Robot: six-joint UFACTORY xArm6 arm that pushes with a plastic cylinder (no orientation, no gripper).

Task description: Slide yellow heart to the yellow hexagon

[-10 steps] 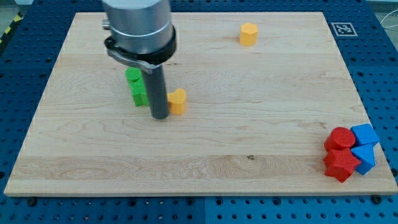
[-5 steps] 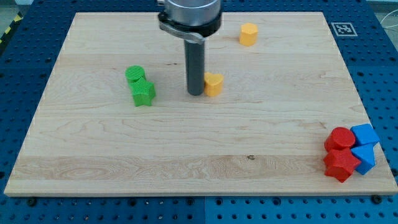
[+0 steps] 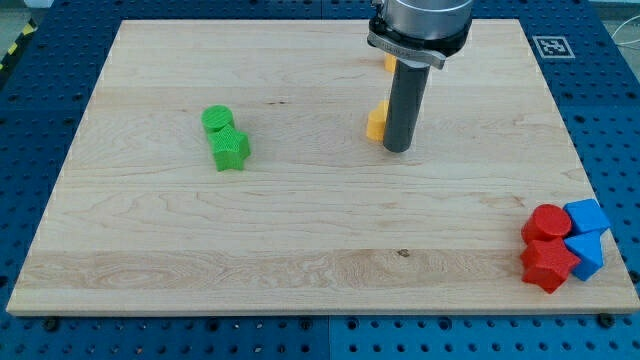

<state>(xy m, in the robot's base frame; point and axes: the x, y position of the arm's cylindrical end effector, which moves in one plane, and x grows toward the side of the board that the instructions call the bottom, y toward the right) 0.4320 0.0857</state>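
Yellow heart (image 3: 376, 122), likely touching my tip (image 3: 397, 150); no hand; no writing legible.

The arm comes down from the view's top, a little to the right of the middle, with its grey round body and a straight dark rod standing upright, and my tip (image 3: 397, 149) rests on the bench.
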